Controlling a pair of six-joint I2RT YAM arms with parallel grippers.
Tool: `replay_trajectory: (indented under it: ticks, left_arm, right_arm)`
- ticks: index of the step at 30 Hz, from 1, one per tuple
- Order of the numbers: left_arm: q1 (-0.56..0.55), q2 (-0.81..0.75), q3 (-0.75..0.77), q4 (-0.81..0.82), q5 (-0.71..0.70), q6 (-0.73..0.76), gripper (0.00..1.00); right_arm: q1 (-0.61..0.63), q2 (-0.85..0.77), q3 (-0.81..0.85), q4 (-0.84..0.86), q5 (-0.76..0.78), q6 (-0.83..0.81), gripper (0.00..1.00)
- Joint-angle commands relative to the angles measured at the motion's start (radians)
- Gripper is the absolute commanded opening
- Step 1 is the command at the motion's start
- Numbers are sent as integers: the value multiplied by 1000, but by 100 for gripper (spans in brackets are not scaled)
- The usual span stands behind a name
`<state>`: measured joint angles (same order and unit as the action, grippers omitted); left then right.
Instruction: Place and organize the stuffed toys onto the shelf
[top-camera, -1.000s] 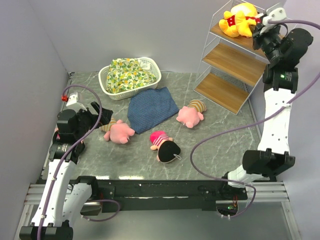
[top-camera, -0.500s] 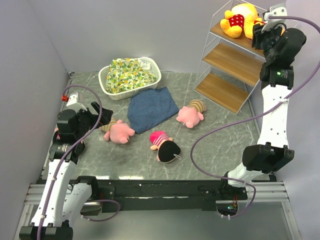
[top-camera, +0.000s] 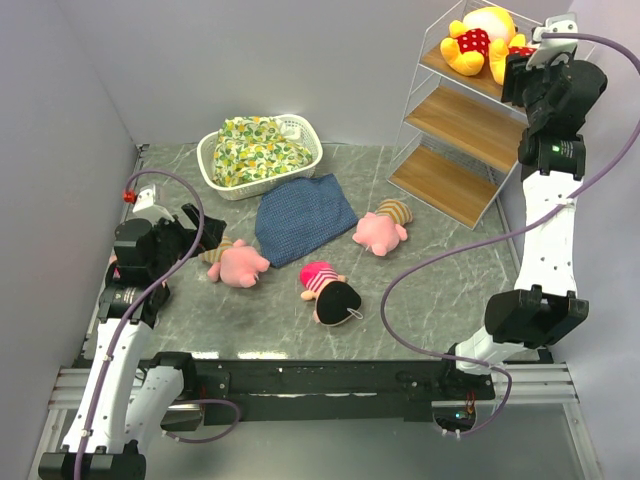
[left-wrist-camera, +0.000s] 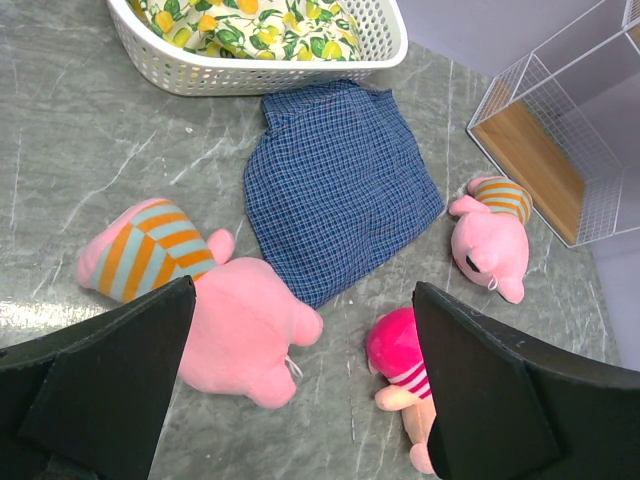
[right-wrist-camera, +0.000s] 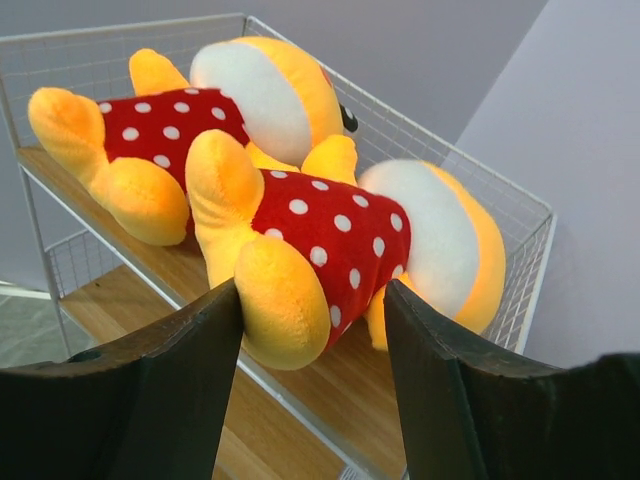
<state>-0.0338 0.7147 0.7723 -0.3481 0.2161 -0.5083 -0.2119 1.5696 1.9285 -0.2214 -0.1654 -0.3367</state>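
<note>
Up at the two o'clock corner of the worktop (top-camera: 440, 290) stands the shelf (top-camera: 465, 125). Both yellow bears lie on its top board, side by side and touching. In the right wrist view the far bear (right-wrist-camera: 200, 110) lies toward eleven o'clock and the near bear (right-wrist-camera: 330, 230) just in front of it, both in red dotted tops.

The right end effector (right-wrist-camera: 312, 290) hovers at that top board, released. Its fingers are parted, and the near bear's foot sits between them, close to one finger with a clear gap at the other.

The left end effector (left-wrist-camera: 302, 290) hangs over the nine o'clock side of the worktop, spread wide and grasping nothing. Just beneath it lies the left piglet (top-camera: 238, 263).

The other toys in view are on the worktop, the right piglet close beside the shelf. The right piglet (top-camera: 380, 230) lies near the centre, at about four o'clock from the blue cloth (top-camera: 305, 215). The doll (top-camera: 330, 290) lies at six o'clock from that cloth, between the two piglets and nearer the arms.

At eleven o'clock sits the white basket (top-camera: 215, 165), with the floral cloth (top-camera: 255, 148) bundled inside it.
</note>
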Motion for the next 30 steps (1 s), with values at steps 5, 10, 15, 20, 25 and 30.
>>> replay_trajectory:
  ticks: [5,10,15,20,25,30]
  left_arm:
    - [-3,-9,-1,34,6,20,96]
    - [-3,-14,-2,29,-3,21,96]
    - [-5,-9,-2,26,-9,22,96]
    - [-5,-14,-4,23,-21,22,96]
    - [-5,-12,2,15,-38,25,96]
    - [-5,-27,1,15,-41,27,96]
  right_arm:
    - [-4,-39,-36,-21,78,-8,68]
    - [-4,-37,-49,10,70,-33,60]
    - [-6,-20,-42,14,90,-48,63]
    - [-11,-37,-72,45,61,-64,68]
    - [-12,-89,-88,56,21,-29,88]
    - [-7,-120,-56,40,15,27,91]
